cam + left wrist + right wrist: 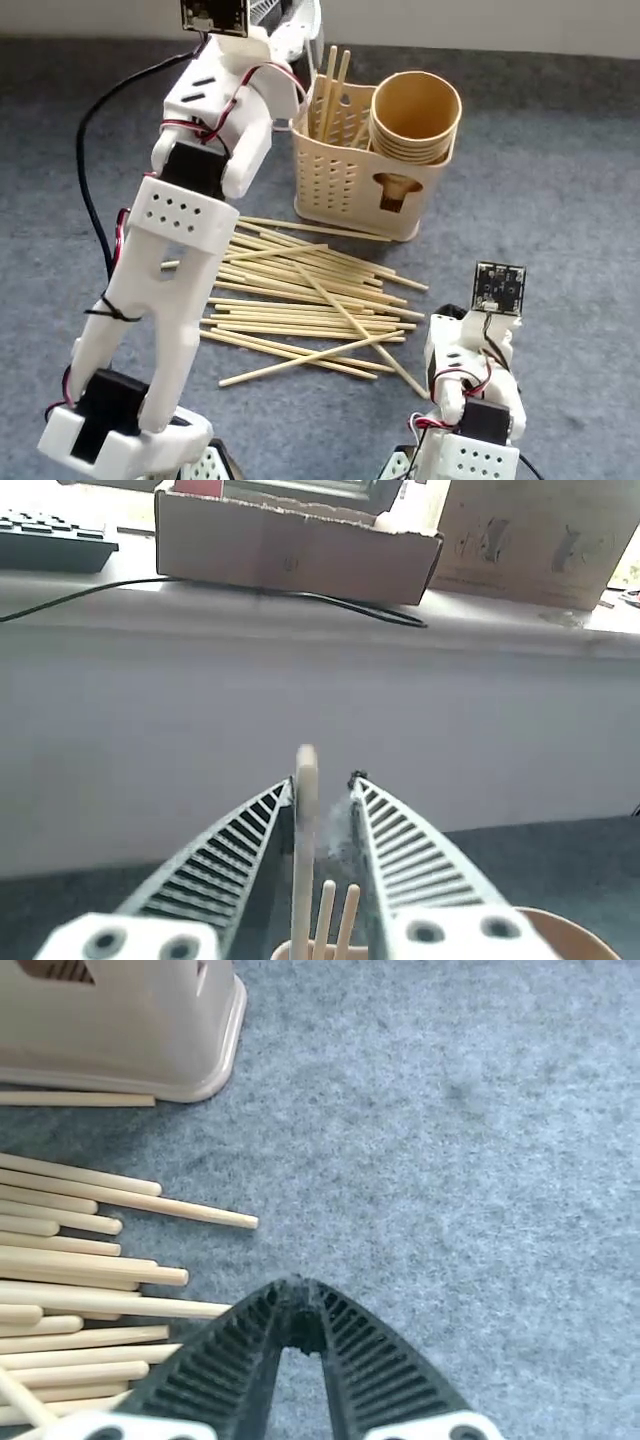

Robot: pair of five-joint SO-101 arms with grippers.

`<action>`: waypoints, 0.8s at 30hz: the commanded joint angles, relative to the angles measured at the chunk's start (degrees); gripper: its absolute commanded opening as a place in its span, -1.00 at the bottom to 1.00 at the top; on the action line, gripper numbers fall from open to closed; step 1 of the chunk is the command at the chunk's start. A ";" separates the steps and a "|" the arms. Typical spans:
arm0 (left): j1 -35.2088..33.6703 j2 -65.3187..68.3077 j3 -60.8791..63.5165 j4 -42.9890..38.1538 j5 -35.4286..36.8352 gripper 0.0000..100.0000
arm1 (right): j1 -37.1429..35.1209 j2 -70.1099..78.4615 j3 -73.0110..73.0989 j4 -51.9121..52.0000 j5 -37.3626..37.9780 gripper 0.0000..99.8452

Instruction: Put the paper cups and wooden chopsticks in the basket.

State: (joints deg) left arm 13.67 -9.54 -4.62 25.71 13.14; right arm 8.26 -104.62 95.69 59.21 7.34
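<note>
- Your L gripper (322,780) sits up over the basket (340,190). Fingers are nearly closed on one stick (305,820), which stands upright btwn them.
- Cups (415,115) are stacked in the basket's right compartment. A few sticks (330,85) stand in the left one w/ tips poking out the top.
- The pile (300,300) of loose ones lies on the carpet (560,220) in front of the basket, btwn your two arms.
- R gripper (297,1288) is closed w/ nothing in it, low over bare carpet just beside the pile's ends.
</note>
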 commanded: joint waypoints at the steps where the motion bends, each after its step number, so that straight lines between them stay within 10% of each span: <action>1: 0.92 -5.93 -0.48 7.47 -0.88 -0.74 | 0.40 -0.66 6.55 -1.01 0.44 -0.99; 10: -2.77 -17.45 5.58 21.36 -1.05 -0.74 | 0.40 -0.66 6.55 -1.10 0.44 -0.99; 24: -9.71 -56.48 52.18 10.55 -4.57 -0.73 | 0.40 -0.66 6.55 -1.10 0.44 -0.99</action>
State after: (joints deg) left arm 6.46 -55.52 38.55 39.08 12.00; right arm 8.26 -104.62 95.69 59.21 7.34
